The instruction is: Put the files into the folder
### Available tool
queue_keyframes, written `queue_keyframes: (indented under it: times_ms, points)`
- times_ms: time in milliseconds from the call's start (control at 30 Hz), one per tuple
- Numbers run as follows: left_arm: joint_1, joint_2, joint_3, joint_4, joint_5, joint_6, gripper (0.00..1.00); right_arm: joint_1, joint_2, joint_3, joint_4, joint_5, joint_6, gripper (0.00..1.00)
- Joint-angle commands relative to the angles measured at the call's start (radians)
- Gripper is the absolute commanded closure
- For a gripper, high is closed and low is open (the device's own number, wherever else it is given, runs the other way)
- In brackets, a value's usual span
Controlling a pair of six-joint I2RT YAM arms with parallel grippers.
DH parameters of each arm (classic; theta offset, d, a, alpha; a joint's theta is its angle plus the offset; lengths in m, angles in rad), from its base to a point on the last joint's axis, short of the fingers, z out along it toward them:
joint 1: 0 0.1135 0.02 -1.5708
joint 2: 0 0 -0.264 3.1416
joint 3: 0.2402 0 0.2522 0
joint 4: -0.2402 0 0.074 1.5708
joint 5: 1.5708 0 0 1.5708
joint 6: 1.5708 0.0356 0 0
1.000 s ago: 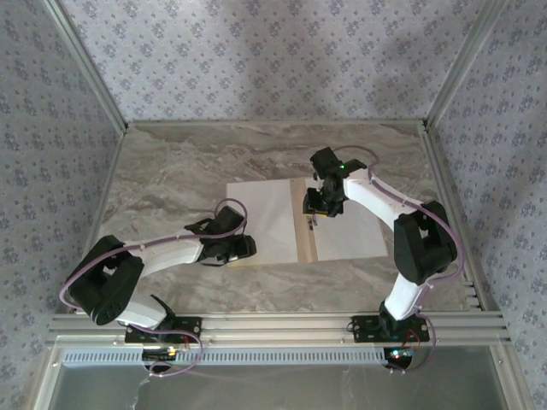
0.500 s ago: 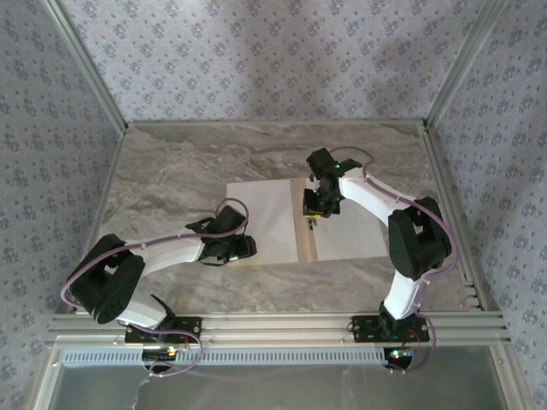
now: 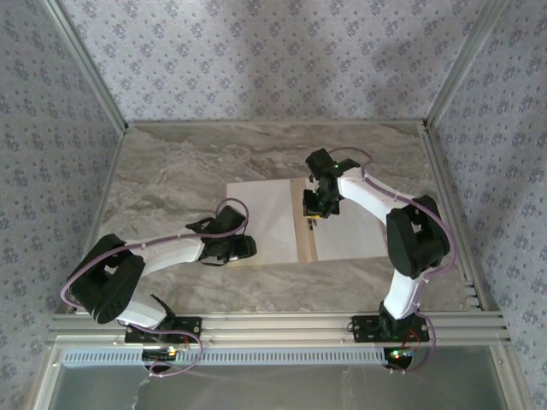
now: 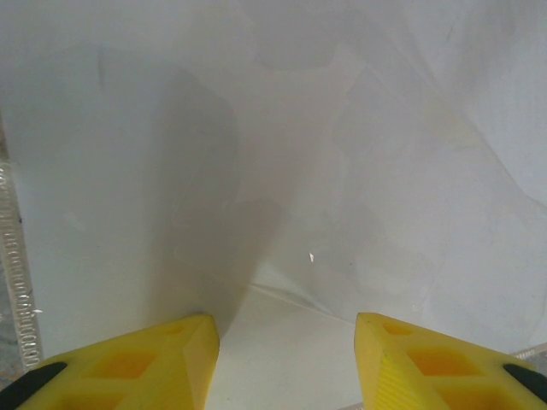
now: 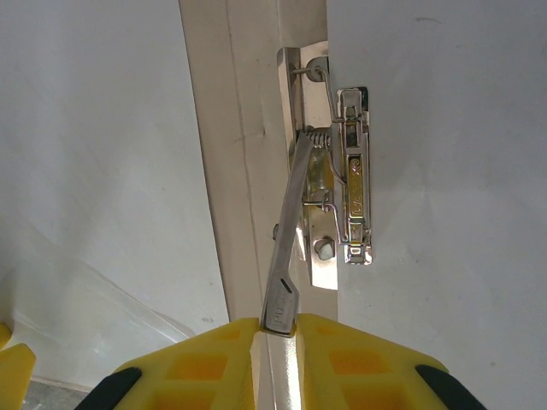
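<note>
Entry — open folder (image 3: 307, 243), flat on the counter (image 3: 188, 179), centre-right, spine running near to far. The files (image 3: 272, 213) lie inside it, one white sheet on each half, so we judge the loading largely done. What looks left is seating the clip (image 5: 352, 171) and folding the cover over. The right pincer (image 5: 278, 350) is closed on the clip lever (image 5: 291, 231), which stands raised beside the spine. The clip's bar appears to rest on the right sheet's inner edge. The left pincer (image 4: 286, 363) is part open, holding nothing, low over the near-left corner of the left sheet. Room — bare counter to the far side and the left. The near side is tighter, since the folder's near edge sits close to both arms.
</note>
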Motion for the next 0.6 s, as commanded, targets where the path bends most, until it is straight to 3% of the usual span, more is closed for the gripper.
queue_keyframes:
  times_ms: [0,300,567]
  points:
    - [-0.004,0.032,-0.018,-0.091,-0.026,0.018,0.52,0.007,0.018,0.038,-0.041,0.01,-0.003,0.81]
    - [-0.005,0.04,-0.02,-0.086,-0.02,0.018,0.52,0.007,0.022,0.051,-0.059,0.007,0.006,0.81]
    - [-0.005,0.05,-0.017,-0.089,-0.018,0.021,0.52,0.006,0.034,0.068,-0.066,0.002,0.012,0.73]
